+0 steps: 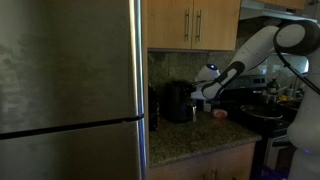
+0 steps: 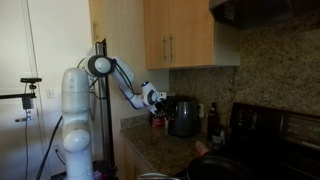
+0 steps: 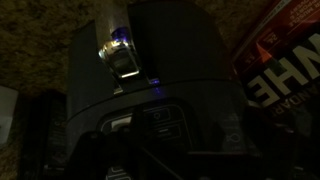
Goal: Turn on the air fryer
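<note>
The air fryer [image 1: 180, 101] is a squat black box on the granite counter, next to the fridge; it also shows in an exterior view [image 2: 183, 117]. In the dark wrist view its front fills the middle, with a bright reflection and a small blue light near the handle. My gripper [image 1: 201, 94] hangs at the fryer's upper side, close to or touching it, and shows in an exterior view [image 2: 157, 99] too. In the wrist view the dark fingers [image 3: 160, 118] appear spread apart, just below the blue light, holding nothing.
A large steel fridge [image 1: 70, 90] stands beside the fryer. A narrow dark object [image 3: 45, 130] stands at the fryer's side. A red package with white letters [image 3: 285, 60] lies on the other side. A black range with pots [image 1: 262, 112] is further along, under wooden cabinets [image 1: 195, 25].
</note>
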